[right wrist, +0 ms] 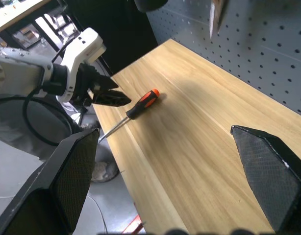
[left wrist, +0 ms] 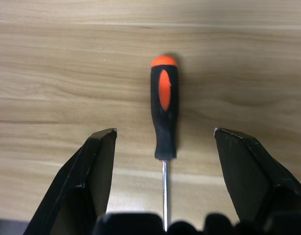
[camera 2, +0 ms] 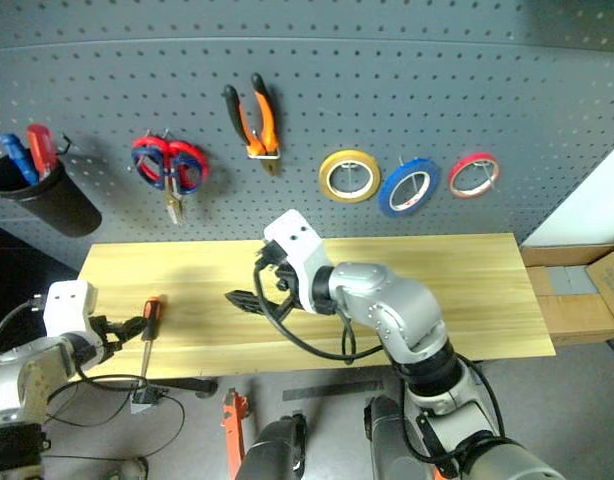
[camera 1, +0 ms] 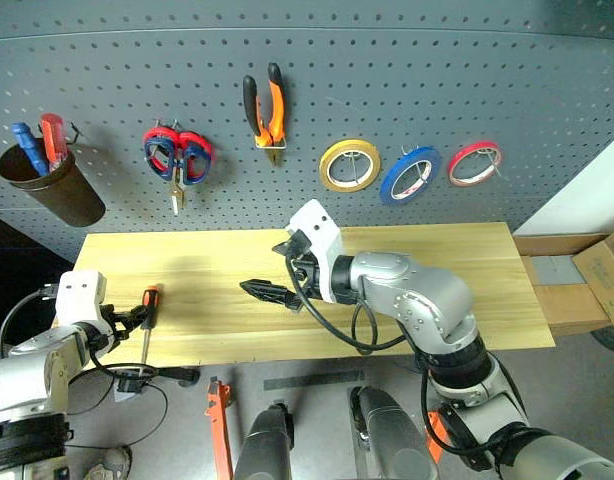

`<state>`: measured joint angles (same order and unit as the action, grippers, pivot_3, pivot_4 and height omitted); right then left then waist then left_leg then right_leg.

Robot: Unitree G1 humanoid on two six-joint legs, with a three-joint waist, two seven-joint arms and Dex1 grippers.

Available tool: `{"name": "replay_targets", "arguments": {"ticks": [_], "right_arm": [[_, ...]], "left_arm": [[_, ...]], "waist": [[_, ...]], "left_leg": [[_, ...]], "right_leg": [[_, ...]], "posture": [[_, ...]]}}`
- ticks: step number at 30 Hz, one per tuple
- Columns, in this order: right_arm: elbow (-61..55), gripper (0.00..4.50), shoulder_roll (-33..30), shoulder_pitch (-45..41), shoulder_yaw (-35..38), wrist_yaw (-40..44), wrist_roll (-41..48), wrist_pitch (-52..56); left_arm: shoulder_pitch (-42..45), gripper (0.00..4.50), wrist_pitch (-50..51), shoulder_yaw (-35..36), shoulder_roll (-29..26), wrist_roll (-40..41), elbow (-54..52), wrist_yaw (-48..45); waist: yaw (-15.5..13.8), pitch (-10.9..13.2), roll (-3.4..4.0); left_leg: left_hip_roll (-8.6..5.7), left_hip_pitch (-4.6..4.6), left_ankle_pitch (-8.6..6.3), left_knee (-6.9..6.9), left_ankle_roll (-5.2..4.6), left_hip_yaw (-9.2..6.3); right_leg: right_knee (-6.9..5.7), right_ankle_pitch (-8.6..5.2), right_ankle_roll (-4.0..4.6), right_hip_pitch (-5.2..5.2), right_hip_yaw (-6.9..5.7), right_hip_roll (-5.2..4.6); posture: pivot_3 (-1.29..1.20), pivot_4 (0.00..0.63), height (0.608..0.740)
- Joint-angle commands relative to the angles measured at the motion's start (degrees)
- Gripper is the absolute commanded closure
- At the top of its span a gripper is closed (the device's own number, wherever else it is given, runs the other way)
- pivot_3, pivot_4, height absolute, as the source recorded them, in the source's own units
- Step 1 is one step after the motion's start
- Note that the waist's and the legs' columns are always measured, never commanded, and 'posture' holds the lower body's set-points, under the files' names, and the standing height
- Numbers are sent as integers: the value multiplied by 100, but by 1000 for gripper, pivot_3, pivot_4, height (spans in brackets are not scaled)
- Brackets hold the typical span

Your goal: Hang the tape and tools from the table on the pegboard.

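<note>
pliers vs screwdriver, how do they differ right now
The pliers hang on the pegboard; the screwdriver lies flat on the table. The pliers have two curved handles and short jaws; the screwdriver has one straight handle and a thin metal shaft. The open left gripper flanks the screwdriver; nothing is near the pliers. Both have orange-and-black handles.

floor: smooth grey floor below the table's near edge; boxes: brown cardboard boxes right of table; wall: white wall above boxes
</note>
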<state>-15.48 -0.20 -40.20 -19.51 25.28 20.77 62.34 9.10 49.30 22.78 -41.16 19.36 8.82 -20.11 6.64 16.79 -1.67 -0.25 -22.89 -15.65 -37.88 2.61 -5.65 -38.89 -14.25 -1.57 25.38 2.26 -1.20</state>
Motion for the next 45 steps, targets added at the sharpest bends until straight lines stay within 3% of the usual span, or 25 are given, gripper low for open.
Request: {"name": "replay_targets", "arguments": {"ticks": [1, 12, 15, 21, 25, 32, 36, 40, 45], "right_arm": [[-28, 0, 131, -153, -180, -152, -159, -277], [58, 0, 197, -267, -135, -322, -200, -304], [38, 0, 151, -268, -152, -328, -220, -312], [26, 0, -7, -286, -328, -250, -408, -579], [-39, 0, -31, -266, -197, -131, -310, -688], [-454, 0, -588, -12, -264, 891, -206, -1941], [-536, 0, -784, 36, -26, 1368, 250, -1920], [-463, 0, -831, -4, 94, 1590, 404, -2088], [-321, 0, -826, -62, 99, 1662, 388, -2225]], "left_arm": [[334, 1104, -368, -95, -89, -198, 564, -79], [953, 1104, -716, -353, 147, -423, 1981, 12], [1096, 1707, -836, -424, 203, -468, 2295, -25], [1165, 3656, -1067, -436, 227, -521, 2367, 11], [704, 3655, -1202, 43, 358, -252, 1034, 242], [-430, 3655, -1122, 794, 833, -129, -2106, 906], [-876, 3655, -1549, 1149, 1129, -313, -3583, 1255], [-879, 3655, -1734, 1346, 1139, -565, -4349, 1581], [-375, 3655, -1839, 1643, 881, -727, -4529, 1785]], "waist": [[-5, 43, -6], [68, 216, -19], [81, 226, -15], [146, 227, -14], [173, 224, -20], [132, 219, -32], [127, 218, -35], [105, 217, -36], [84, 215, -40]], "left_leg": [[0, -3, 0, -1, 0, -1], [2, -17, -1, 1, 0, 8], [3, -19, -1, 0, 0, 5], [1, -17, -1, -1, 0, 13], [4, -19, -2, 0, 0, 13], [11, -90, -3, -7, 8, 1], [5, -92, -5, -9, 8, 3], [4, -89, -4, -9, 8, 0], [5, -87, -2, -20, 7, -1]], "right_leg": [[2, 0, 0, 2, 1, -2], [0, 1, 0, 24, 10, -6], [-2, 1, 0, 26, 10, -7], [-5, 1, -1, 25, 9, -8], [-4, 1, 0, 27, 14, -8], [8, 3, 2, 84, 12, -10], [11, 3, 2, 82, 11, -16], [2, 3, 2, 81, 7, -15], [-7, 14, 8, 79, 2, -6]], "posture": [[-196, 355, 740], [-224, 390, 740], [-233, 391, 740], [-241, 375, 740], [-230, 352, 740], [-205, 339, 740], [-178, 331, 740], [-155, 323, 740], [-142, 310, 740]]}}
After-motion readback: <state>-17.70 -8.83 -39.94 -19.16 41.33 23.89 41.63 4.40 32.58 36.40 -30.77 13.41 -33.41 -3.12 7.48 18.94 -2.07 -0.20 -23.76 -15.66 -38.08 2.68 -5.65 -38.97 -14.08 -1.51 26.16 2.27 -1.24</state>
